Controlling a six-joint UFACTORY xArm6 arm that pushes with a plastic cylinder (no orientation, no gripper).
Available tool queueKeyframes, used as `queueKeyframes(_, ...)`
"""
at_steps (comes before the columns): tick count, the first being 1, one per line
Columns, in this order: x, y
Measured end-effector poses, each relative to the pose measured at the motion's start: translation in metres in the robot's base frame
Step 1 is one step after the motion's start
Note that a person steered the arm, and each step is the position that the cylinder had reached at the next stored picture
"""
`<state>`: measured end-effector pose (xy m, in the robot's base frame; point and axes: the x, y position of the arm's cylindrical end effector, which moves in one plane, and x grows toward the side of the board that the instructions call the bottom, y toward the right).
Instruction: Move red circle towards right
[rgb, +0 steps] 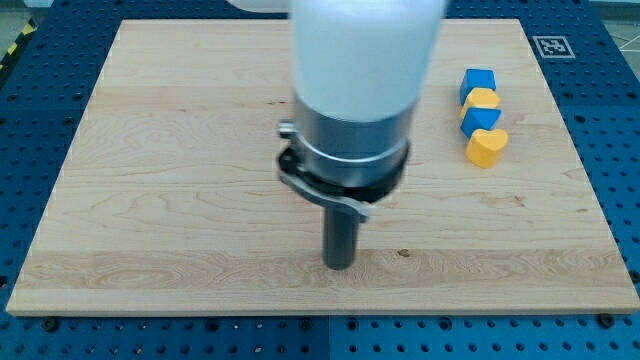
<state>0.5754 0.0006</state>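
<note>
My tip rests on the bare wooden desk, touching no block; this tool is a plain rod with nothing to open or clamp. The red circle does not show. Well to the tip's upper right, 4 blocks touch in a column: blue block, yellow block, blue block, yellow heart.
</note>
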Motion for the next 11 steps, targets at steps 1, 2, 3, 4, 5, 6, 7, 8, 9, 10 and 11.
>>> queueKeyframes(1, -0.034, -0.018)
queueKeyframes(2, -0.062, -0.028)
queueKeyframes(3, -0.081, -0.046)
queueKeyframes(4, -0.098, -0.052)
queueKeyframes(5, -0.099, -0.030)
queueKeyframes(6, -0.098, -0.001)
queueKeyframes(7, -0.094, 0.018)
queueKeyframes(8, -0.075, 0.020)
queueKeyframes(9, -0.048, 0.044)
queueKeyframes(10, -0.041, 0.095)
queueKeyframes(11, -0.045, 0.130)
